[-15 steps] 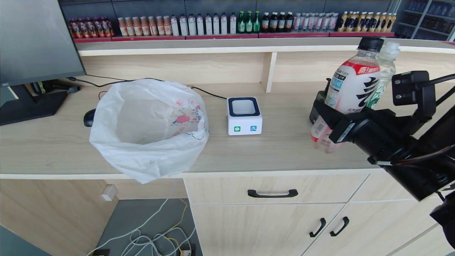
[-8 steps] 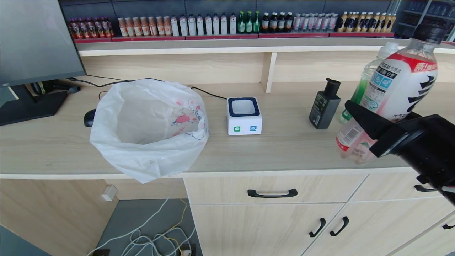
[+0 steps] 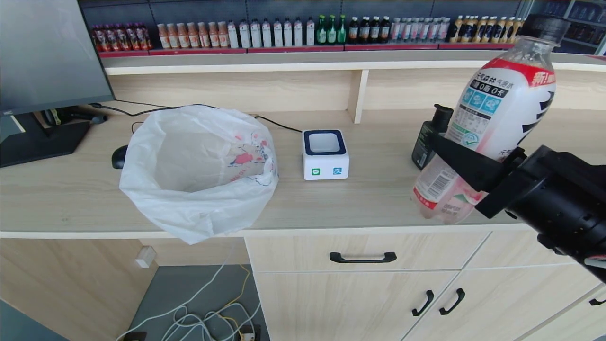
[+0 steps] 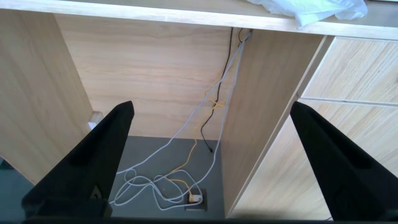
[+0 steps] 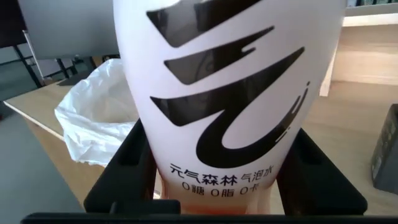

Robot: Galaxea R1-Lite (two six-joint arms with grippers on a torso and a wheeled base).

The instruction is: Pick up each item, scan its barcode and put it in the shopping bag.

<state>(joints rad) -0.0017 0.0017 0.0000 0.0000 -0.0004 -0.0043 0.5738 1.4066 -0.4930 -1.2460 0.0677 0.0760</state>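
The right gripper (image 3: 476, 163) has its fingers (image 3: 461, 156) closed around the lower body of a drink bottle (image 3: 494, 106), which is held clear of the worktop (image 3: 369, 199) over its right front edge and leans with the black cap up and to the right. A barcode (image 3: 438, 177) shows on the lower part of the label. Just behind the bottle a dark pump bottle (image 3: 425, 144) stands on the worktop. A white scanner (image 3: 325, 154) sits near the middle, well apart from the held bottle, and the open shopping bag (image 3: 199, 166) stands to its left, its plastic hanging over the front edge. The left gripper (image 4: 211, 109) is below the worktop with its fingers (image 4: 99, 162) spread wide and nothing between them, facing the space under the counter where cables (image 4: 168, 180) lie on the floor.
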